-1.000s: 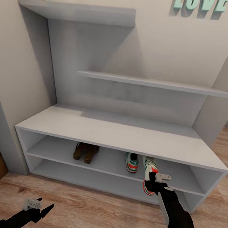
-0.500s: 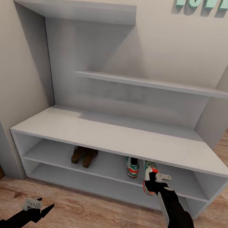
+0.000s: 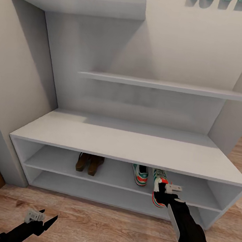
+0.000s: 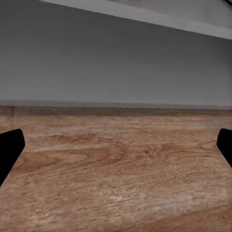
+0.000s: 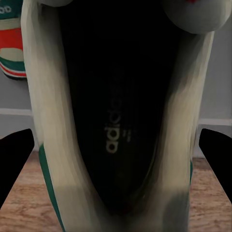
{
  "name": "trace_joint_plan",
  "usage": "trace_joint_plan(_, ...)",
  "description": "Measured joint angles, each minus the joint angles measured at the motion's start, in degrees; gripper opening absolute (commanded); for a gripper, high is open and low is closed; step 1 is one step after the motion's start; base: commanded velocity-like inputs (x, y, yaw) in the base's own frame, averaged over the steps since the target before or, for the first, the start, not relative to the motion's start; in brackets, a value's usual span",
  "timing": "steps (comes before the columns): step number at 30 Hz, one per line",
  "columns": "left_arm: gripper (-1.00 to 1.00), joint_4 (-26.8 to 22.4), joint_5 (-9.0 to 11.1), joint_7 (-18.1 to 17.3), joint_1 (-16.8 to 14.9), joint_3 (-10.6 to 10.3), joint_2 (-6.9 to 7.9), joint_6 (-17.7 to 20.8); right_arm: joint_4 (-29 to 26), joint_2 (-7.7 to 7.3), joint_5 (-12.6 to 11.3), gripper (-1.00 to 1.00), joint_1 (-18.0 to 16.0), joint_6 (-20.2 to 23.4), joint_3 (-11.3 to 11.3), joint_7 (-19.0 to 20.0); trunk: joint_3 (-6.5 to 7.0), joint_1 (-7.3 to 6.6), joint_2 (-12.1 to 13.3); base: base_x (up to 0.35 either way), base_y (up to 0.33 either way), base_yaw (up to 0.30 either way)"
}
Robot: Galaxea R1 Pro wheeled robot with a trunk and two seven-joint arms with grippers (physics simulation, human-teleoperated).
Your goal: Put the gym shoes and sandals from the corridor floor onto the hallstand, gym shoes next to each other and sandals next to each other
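- My right gripper (image 3: pixel 162 190) is at the front edge of the rack's (image 3: pixel 125 142) upper tier, with its jaws around the heel of the second gym shoe (image 3: pixel 159 187). In the right wrist view that shoe's dark opening (image 5: pixel 116 121) sits between the fingers, which stand wide either side of it. I cannot tell whether they are pressing on it.
- The shoe's toe is in under the rack's top, but the heel hangs out past the tier edge over the floor (image 3: pixel 95 228).
- The first gym shoe (image 3: pixel 140 174) is on the same tier, just to the left. The two sandals (image 3: pixel 89 163) stand together further left, well apart from the sneakers.
- My left gripper (image 3: pixel 35 216) hangs low over the floor, jaws spread and empty.
- Risk: if I let go now, the overhanging heel could tip the shoe off onto the floor.
- Risk: pushing in crooked could nudge the first gym shoe or catch on the top board, because the tier is low.
- Risk: if my hold is loose, the shoe may twist as I slide it in.
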Motion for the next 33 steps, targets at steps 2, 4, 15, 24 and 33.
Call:
trace_joint_plan(2, 1.0, -0.01, 0.0, 0.0, 0.0, 0.0, 0.0, -0.01, 0.0, 0.0, 0.0, -1.0, 0.0, -0.02, 0.0, 0.0, 0.0, -0.01, 0.0, 0.061, 0.0, 0.0)
trace_joint_plan(4, 1.0, 0.04, 0.0, 0.0, 0.0, 0.0, 0.0, -0.01, 0.0, -0.05, 0.01, -1.0, 0.0, 0.01, 0.0, 0.0, 0.0, 0.0, 0.0, 0.027, 0.0, 0.0)
trace_joint_plan(15, 1.0, 0.07, 0.0, 0.0, 0.0, 0.0, 0.0, -0.02, 0.0, -0.09, 0.0, -1.0, 0.0, 0.0, 0.0, 0.0, 0.0, -0.01, 0.0, 0.183, 0.0, 0.0)
trace_joint_plan(24, 1.0, 0.07, 0.0, 0.0, 0.0, 0.0, 0.0, -0.02, 0.0, -0.09, 0.0, -1.0, 0.0, -0.02, 0.0, 0.0, 0.0, -0.01, 0.0, 0.042, 0.0, 0.0)
trace_joint_plan(33, 1.0, 0.19, 0.0, 0.0, 0.0, -0.01, 0.0, -0.02, 0.0, -0.09, 0.0, -1.0, 0.0, 0.03, 0.0, 0.0, 0.0, 0.0, 0.0, 0.104, 0.0, 0.0)
